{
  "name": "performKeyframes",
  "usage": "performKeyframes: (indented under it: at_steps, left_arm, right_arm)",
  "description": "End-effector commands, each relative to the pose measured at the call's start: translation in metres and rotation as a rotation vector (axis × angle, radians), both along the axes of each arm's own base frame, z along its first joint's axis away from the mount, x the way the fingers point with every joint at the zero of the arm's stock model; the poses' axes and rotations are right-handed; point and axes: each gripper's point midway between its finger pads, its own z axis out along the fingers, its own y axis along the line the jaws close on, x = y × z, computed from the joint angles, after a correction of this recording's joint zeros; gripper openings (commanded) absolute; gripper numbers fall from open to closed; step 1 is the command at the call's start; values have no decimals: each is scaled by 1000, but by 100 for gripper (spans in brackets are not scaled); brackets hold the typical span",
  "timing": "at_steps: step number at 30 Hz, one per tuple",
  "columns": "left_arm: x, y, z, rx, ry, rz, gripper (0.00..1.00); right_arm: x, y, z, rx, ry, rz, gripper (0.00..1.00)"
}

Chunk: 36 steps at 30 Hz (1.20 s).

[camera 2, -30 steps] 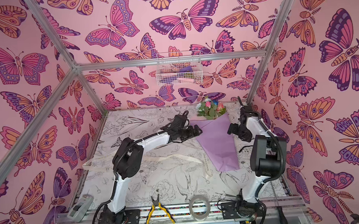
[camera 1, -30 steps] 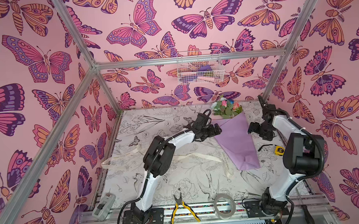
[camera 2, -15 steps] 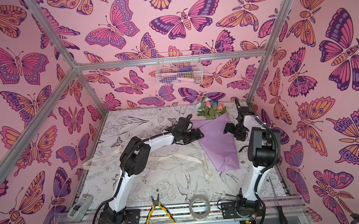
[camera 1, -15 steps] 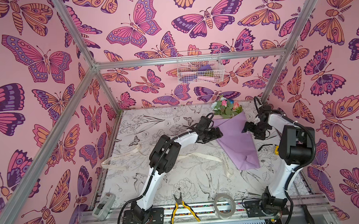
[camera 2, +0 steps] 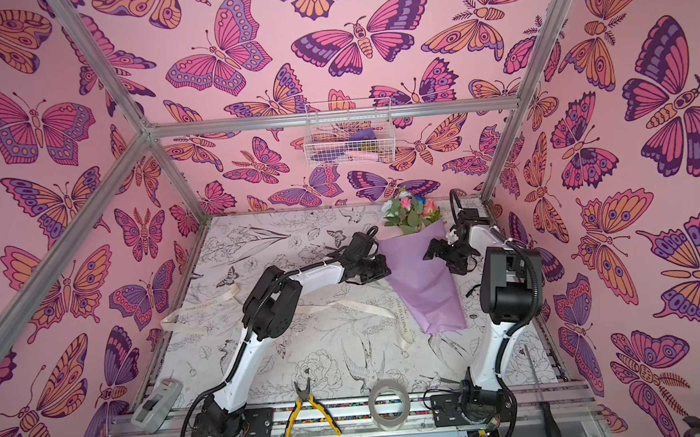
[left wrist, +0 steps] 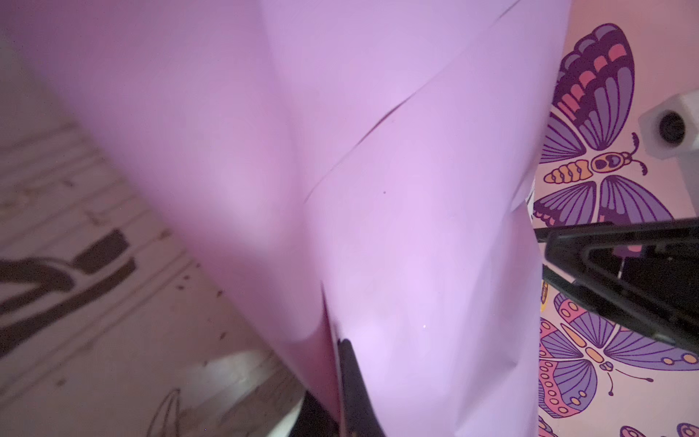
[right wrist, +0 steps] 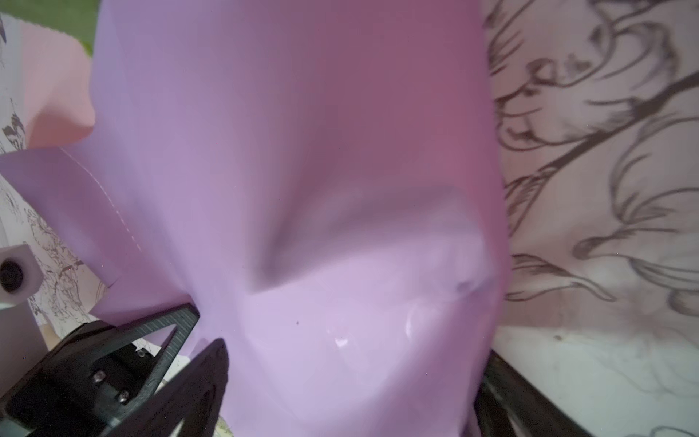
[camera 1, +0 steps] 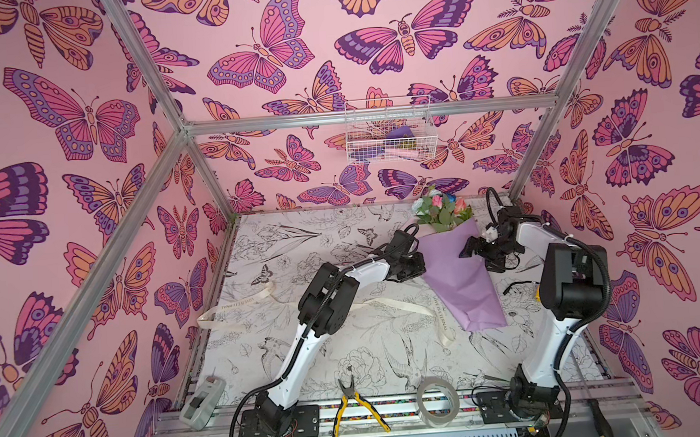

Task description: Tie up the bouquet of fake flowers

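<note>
Found the bouquet lying on the table, right of the middle in both top views, wide end toward the back wall and thin end toward the front. Saw the flowers poking out of the wide end, with pink, white and blue heads and green leaves. Spotted the left gripper at the left edge of the lilac paper, pressed together and pinching a fold of it. Saw that up close in the left wrist view, one black finger tight against the paper's edge. Found the right gripper at the right edge, across from the left one, spread wide. Saw in the right wrist view a black finger on each side of the paper. Could not tell how hard those pressed. Saw the ribbon lying flat, running from the left of the table, under the left arm, to just beside the thin end. Noticed pliers and tape at the front edge.
</note>
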Motion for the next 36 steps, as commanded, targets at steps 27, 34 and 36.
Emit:
performKeyframes:
  at_steps: [27, 34, 36]
  left_arm:
    - [-27, -11, -39, 31, 124, 10, 0]
    - [-18, 4, -5, -40, 90, 44, 18]
    - [-14, 17, 11, -60, 65, 64, 30]
  right_arm:
    - [-34, 63, -56, -429, 173, 314, 51]
    - [-25, 45, -51, -530, 170, 298, 16]
    - [-22, 44, -42, -539, 145, 302, 8]
